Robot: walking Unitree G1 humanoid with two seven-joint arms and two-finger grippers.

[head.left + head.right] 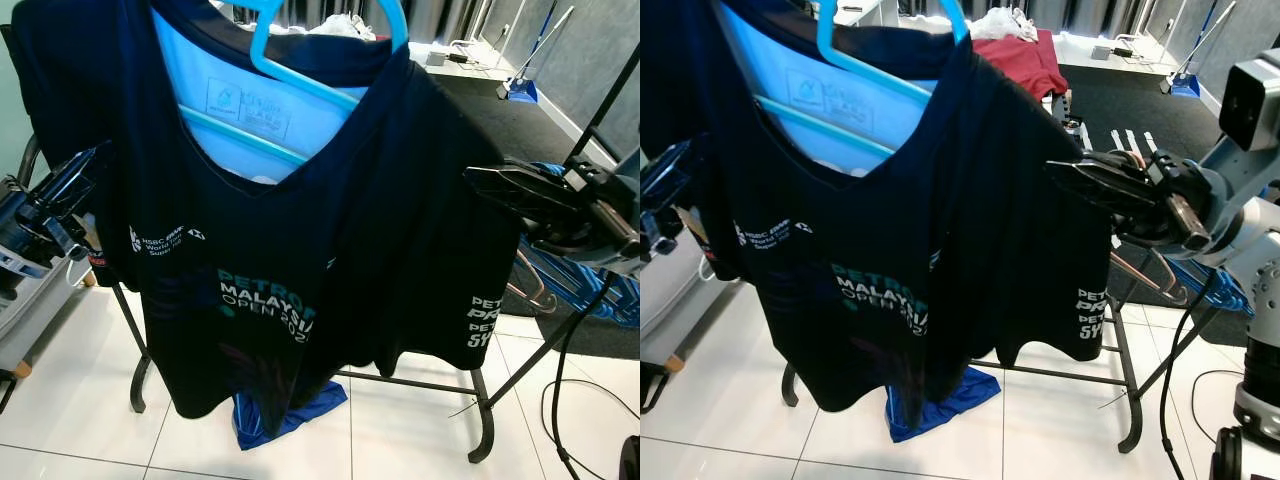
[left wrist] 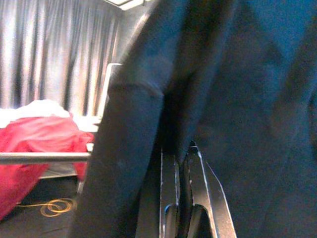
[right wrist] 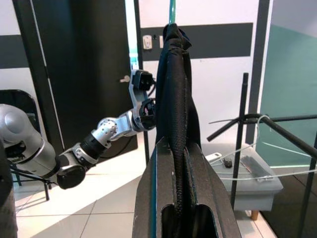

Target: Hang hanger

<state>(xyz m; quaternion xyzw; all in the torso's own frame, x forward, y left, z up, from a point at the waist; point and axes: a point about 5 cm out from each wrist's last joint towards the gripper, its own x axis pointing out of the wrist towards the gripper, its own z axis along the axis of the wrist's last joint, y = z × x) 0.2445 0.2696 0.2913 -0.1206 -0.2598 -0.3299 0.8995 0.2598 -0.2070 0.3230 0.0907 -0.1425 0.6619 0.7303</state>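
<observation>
A dark navy T-shirt with white and teal lettering hangs on a light blue plastic hanger, whose hook runs out of the top of the head views. My left gripper is at the shirt's left shoulder, and in the left wrist view its fingers are shut on the dark fabric. My right gripper pinches the other shoulder. In the right wrist view it is shut on the bunched fabric edge, with a teal hanger tip showing above.
A black metal clothes rack stands behind the shirt on white tiles, with a blue cloth on the floor under it. A red garment lies beyond the rack. Wire hangers hang at the right. A black mat lies beyond.
</observation>
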